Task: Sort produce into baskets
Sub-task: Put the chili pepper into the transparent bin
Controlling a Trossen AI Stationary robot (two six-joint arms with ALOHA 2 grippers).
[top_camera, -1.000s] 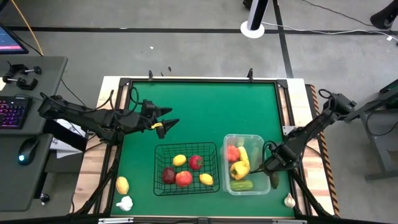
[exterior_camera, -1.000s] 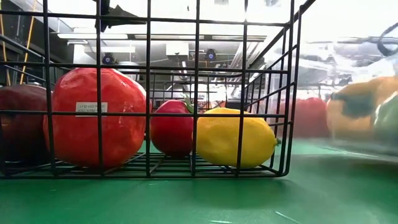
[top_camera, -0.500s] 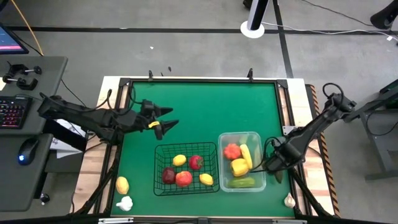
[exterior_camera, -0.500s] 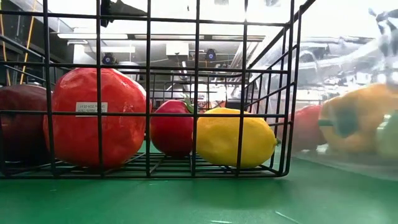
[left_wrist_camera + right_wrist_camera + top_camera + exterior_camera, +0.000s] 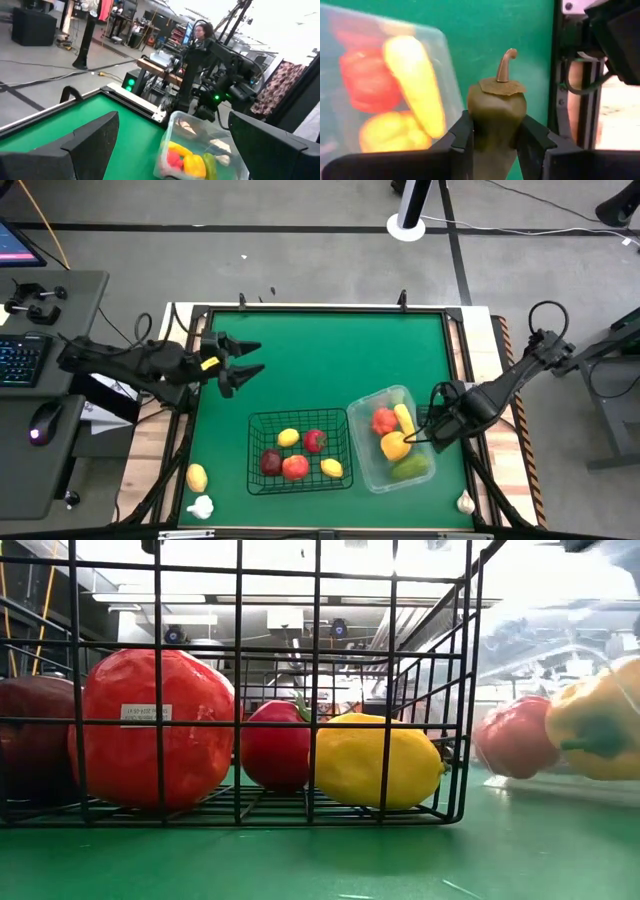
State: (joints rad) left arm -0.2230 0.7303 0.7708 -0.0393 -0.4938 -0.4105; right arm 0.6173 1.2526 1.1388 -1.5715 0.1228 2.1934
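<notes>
My right gripper [image 5: 433, 428] is at the clear tub's [image 5: 392, 438] right side, shut on a dark green pepper [image 5: 496, 112] with a brown stem. The tub lies askew on the green table and holds a red tomato [image 5: 384, 421], yellow corn [image 5: 404, 418], a yellow pepper [image 5: 394, 446] and a green vegetable [image 5: 410, 467]. The black wire basket [image 5: 298, 450] beside it holds a lemon [image 5: 378, 760] and red fruits [image 5: 150, 730]. My left gripper [image 5: 237, 362] is open and empty over the table's far left. My right gripper pinches the dark green pepper by its two sides [image 5: 476, 125] between its two fingers [image 5: 462, 137], below the stem cap. The stem [image 5: 504, 62] points away from the wrist. The fingers come from the table's right. Whether the pepper touches the tub does not show.
A yellow fruit [image 5: 197, 477] and a white garlic [image 5: 201, 506] lie at the near left of the table. Another garlic [image 5: 465, 502] lies at the near right corner. The far half of the green table [image 5: 340, 350] is bare. A person shows beyond the table [image 5: 200, 32].
My right gripper has moved toward the far edge with the pepper. The clear tub has slid toward the basket and turned askew, its contents shifting with it. My left gripper has drawn back toward the table's left edge and stayed open.
</notes>
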